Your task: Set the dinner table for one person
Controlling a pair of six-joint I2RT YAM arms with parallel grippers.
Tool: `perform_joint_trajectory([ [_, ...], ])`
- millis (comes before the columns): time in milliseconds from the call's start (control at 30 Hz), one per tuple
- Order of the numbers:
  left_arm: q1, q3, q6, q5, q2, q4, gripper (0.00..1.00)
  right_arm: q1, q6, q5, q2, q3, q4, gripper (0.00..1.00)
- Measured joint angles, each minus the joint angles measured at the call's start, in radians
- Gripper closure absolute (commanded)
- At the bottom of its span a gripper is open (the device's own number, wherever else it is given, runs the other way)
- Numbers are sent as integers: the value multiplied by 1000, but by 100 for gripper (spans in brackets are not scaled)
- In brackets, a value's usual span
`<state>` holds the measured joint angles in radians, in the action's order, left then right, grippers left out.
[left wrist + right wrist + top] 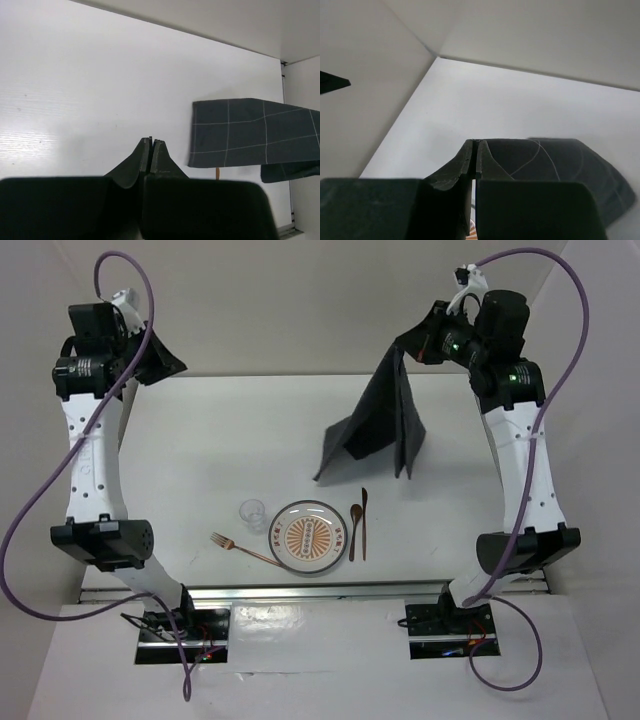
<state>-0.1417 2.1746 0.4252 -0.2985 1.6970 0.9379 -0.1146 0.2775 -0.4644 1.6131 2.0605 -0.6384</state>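
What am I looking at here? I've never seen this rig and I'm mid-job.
A left arm and a right arm are bolted at the white table's near edge. The wide picture looks down from behind them; the other two come from wrist cameras. On the table lie a patterned plate, a fork left of it, a clear glass, and a spoon and slim utensil right of it. The right pincer is shut on a dark checked cloth hanging to the table. The left pincer is shut, empty.
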Motion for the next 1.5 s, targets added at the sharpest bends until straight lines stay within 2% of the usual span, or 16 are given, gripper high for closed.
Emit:
perform_joint_trajectory([
  [167, 50, -49, -2, -47, 32, -20, 100, 1, -2, 0, -39, -61, 12, 100],
  [333, 247, -54, -1, -90, 247, -12, 100, 13, -1, 1, -15, -217, 4, 100],
  [433, 367, -88, -1, -116, 367, -10, 100, 26, -1, 0, 20, -248, 2, 100],
  [500, 435, -114, -2, -140, 420, 1, 93, 36, -2, -5, 42, -245, 4, 100],
  [533, 462, -121, -3, -159, 442, 10, 83, 42, -2, -7, 57, -235, 3, 100],
  [633, 505, -87, -5, -206, 496, 43, 79, 47, -2, -13, 109, -167, 7, 100],
  [667, 519, -56, -4, -211, 517, 57, 68, 47, -2, -15, 121, -150, 12, 100],
  [733, 544, -16, -1, -212, 552, 56, 58, 47, -2, -16, 127, -141, 14, 100],
  [767, 560, -5, 5, -212, 567, 56, 58, 47, -2, -18, 127, -141, 14, 100],
  [800, 581, -1, 19, -211, 580, 58, 49, 47, -2, -18, 127, -141, 15, 100],
  [933, 658, -25, 75, -196, 620, 35, 25, 51, -2, -18, 123, -154, 17, 100],
  [1000, 694, -48, 101, -192, 636, 19, 16, 56, -2, -21, 118, -166, 18, 100],
  [1100, 727, -54, 135, -196, 674, 2, 18, 68, -6, -26, 105, -186, 18, 100],
  [1233, 754, -66, 195, -175, 715, -45, 35, 88, -6, -34, 79, -222, 18, 100],
  [1300, 762, -68, 222, -151, 727, -61, 40, 100, -9, -43, 66, -235, 18, 100],
  [1500, 770, -47, 292, -89, 763, -89, 40, 144, -15, -69, 34, -243, 17, 100],
])
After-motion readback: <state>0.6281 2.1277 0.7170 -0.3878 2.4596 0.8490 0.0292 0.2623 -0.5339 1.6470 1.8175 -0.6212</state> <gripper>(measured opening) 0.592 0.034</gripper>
